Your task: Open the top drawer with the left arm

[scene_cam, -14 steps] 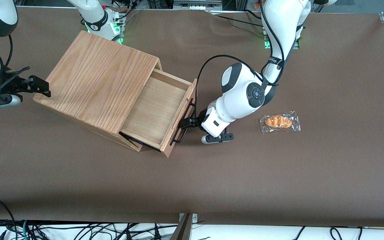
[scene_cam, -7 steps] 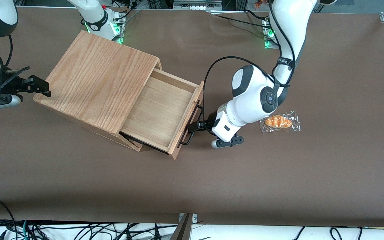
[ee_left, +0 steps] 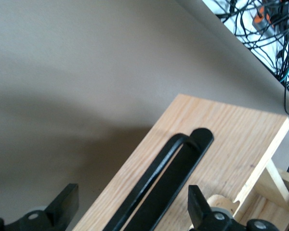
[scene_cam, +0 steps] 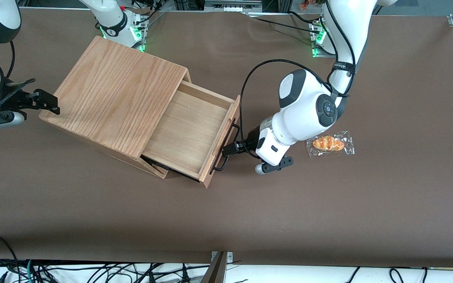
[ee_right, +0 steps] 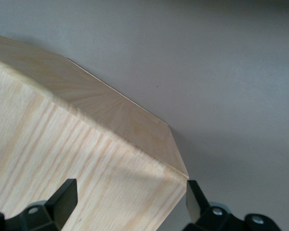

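Toward the parked arm's end of the table (scene_cam: 250, 220): a wooden cabinet (scene_cam: 120, 90), set at an angle so that its front faces the working arm. Makes for a straight outward pull along the drawer's own line.

Next, the top drawer (scene_cam: 187, 125), drawn well out of the cabinet's front, its bare wooden floor open to view and nothing in it. Looks far enough out to count the opening as essentially done, though whether any travel is left cannot be told.

On the drawer's front panel, the long black handle (scene_cam: 224, 159), standing off the wood with a gap under its bar. Gives the fingers room to reach around it.

Right at that handle, the gripper (scene_cam: 228, 148), well above the table, pointing mostly downward. In the wrist view, gripper (ee_left: 130, 207) released: both fingers (ee_left: 65, 204) spread wide, the handle (ee_left: 173, 163) running between them with clear space on either side and no contact visible. Reads as a let-go grasp, not a hold.

Above and beside it, the left arm (scene_cam: 305, 110), bent down from its base.

Just beside the arm's elbow, toward the working arm's end, a bread roll packet (scene_cam: 330, 143) flat on the table, apart from the drawer. Worth minding when backing the arm away.
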Tool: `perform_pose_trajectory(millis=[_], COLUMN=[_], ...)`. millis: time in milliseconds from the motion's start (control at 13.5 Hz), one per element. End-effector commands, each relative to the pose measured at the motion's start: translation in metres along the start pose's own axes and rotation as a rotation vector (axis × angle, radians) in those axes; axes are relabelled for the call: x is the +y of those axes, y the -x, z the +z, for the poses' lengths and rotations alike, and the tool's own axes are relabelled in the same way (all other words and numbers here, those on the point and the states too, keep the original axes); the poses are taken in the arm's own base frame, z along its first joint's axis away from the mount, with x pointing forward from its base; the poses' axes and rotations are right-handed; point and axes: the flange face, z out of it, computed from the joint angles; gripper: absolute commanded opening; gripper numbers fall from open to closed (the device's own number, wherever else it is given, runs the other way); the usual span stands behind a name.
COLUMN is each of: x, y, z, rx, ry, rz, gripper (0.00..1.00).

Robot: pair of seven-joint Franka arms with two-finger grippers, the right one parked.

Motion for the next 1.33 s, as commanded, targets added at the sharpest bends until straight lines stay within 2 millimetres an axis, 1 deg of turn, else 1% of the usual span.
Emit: perform_pose_trajectory(millis=[0,148,221,295,369,443,517,591,664,738,812,886,960,1107,1181,1255], x=[-0.013,-0.036,-0.046,-0.060,-0.073,-0.088,-0.103,-0.117,-0.131,-0.158,-0.168,-0.185,-0.201,-0.228,-0.238,-0.248], y=[-0.025,-0.035,-0.040,-0.052,-0.061,-0.071,-0.082,-0.088,-0.093,-0.108,-0.108,-0.109,-0.105,-0.088,-0.079,-0.070], z=[-0.055,-0.093,-0.106,-0.118,-0.125,-0.137,-0.155,-0.166,-0.182,-0.197,-0.209,-0.224,-0.245,-0.278,-0.288,-0.307], rx=[0.023,0.045,0.051,0.052,0.042,0.032,0.032,0.016,0.005,-0.002,-0.018,-0.028,-0.021,0.014,0.016,0.018], ry=[-0.064,-0.234,-0.290,-0.310,-0.332,-0.357,-0.374,-0.404,-0.444,-0.462,-0.464,-0.475,-0.508,-0.533,-0.545,-0.559], rz=[0.000,0.052,0.059,0.047,0.064,0.099,0.120,0.147,0.180,0.193,0.242,0.291,0.337,0.393,0.422,0.462], gripper=[1.00,1.00,1.00,1.00,1.00,1.00,1.00,1.00,1.00,1.00,1.00,1.00,1.00,1.00,1.00,1.00])
